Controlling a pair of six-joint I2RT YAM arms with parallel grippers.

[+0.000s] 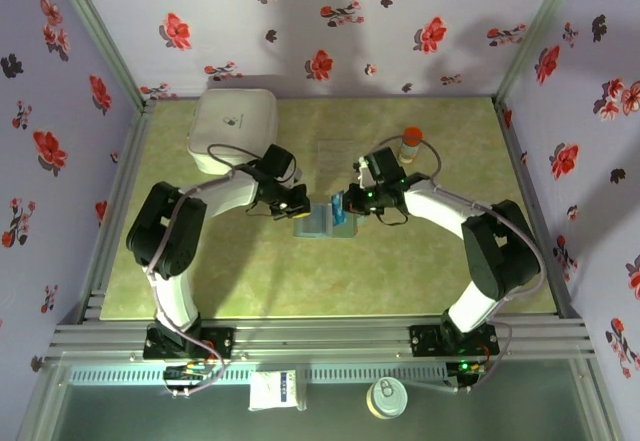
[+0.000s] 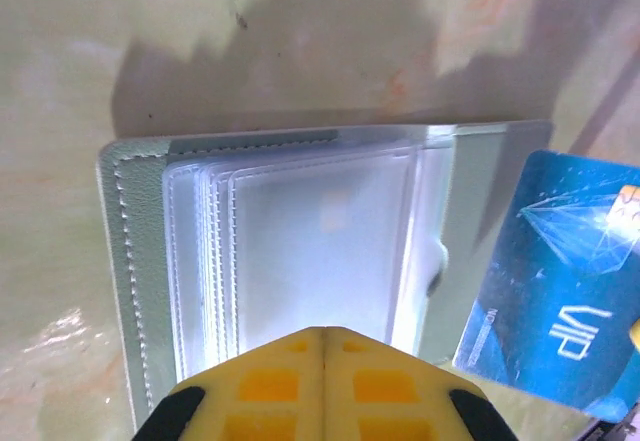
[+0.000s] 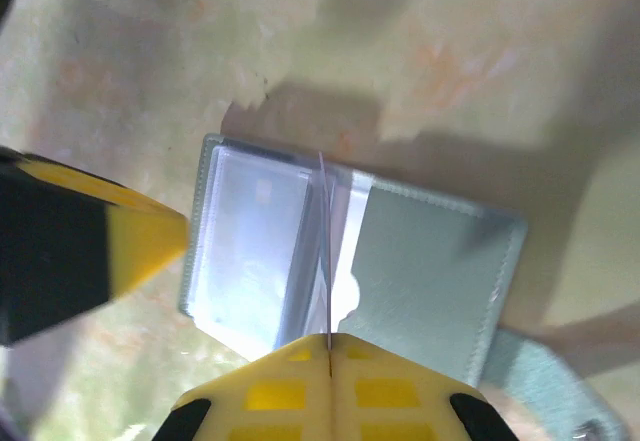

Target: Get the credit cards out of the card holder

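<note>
On your mottled green tabletop point(image 1: 250, 271) you have the open card holder point(image 1: 313, 224) at centre, a white rounded box point(image 1: 232, 121) far left and an orange-capped bottle point(image 1: 411, 142) far right.

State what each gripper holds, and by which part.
The right gripper pinches the blue VIP card by one edge. The left gripper is shut at the clear sleeves of the card holder; a grip there cannot be told.

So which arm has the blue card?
The right end effector pinches the blue card; the left end effector rests shut over the card holder.
</note>
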